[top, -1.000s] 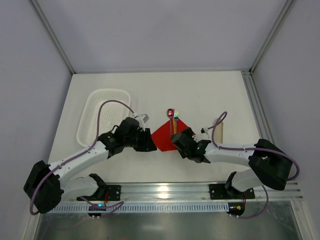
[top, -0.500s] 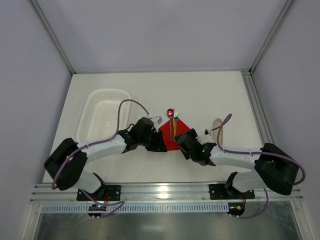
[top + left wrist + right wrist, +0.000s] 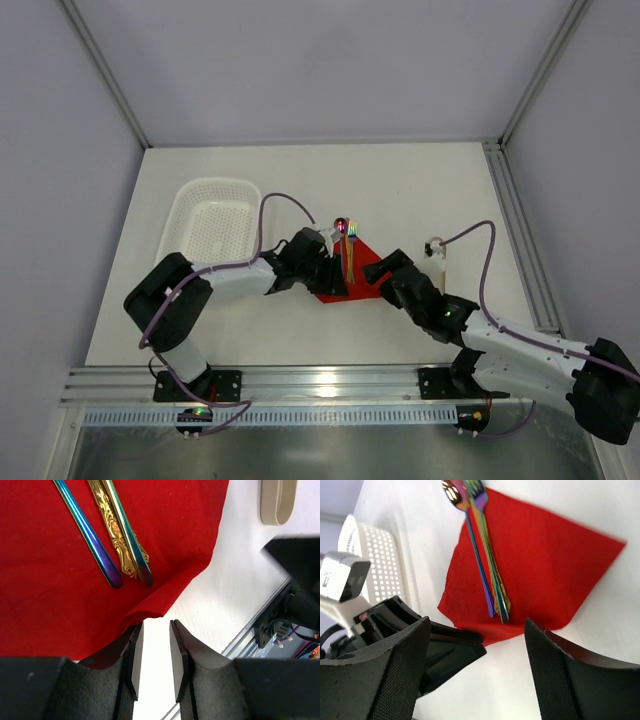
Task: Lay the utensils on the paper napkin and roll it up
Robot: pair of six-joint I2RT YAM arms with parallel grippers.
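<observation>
— What sits on the arms' side of the thin, bright red square paper napkin (image 3: 360, 264)?

— Both claws. The left gripper (image 3: 155, 625) is at the napkin's near-left edge. Its jaws are only a narrow slit apart, with bare white table (image 3: 225, 595) showing between them. It holds nothing, though the napkin's lifted edge lies right at one fingertip. The right gripper (image 3: 477, 630) hangs off the napkin's near-right side, jaws spread wide and empty.

— Anything in the way?

— From above, the left arm's black wrist hides the napkin's left part.

— And on the napkin itself?

— A slim spoon (image 3: 341, 225) of rainbow-sheen metal and a matching fork (image 3: 352, 240) lie close side by side, with their long axes running near to far. Their handle ends rest about mid-napkin. The pink-purple bowl and the yellow-green tines point away from the arms, poking past the napkin's far corner onto the table.

— And around it?

— A white perforated plastic basket (image 3: 205, 225) stands well to the napkin's left. A beige oblong tray (image 3: 277, 500) lies to its right, partly behind the right arm's cable in the overhead view.
</observation>
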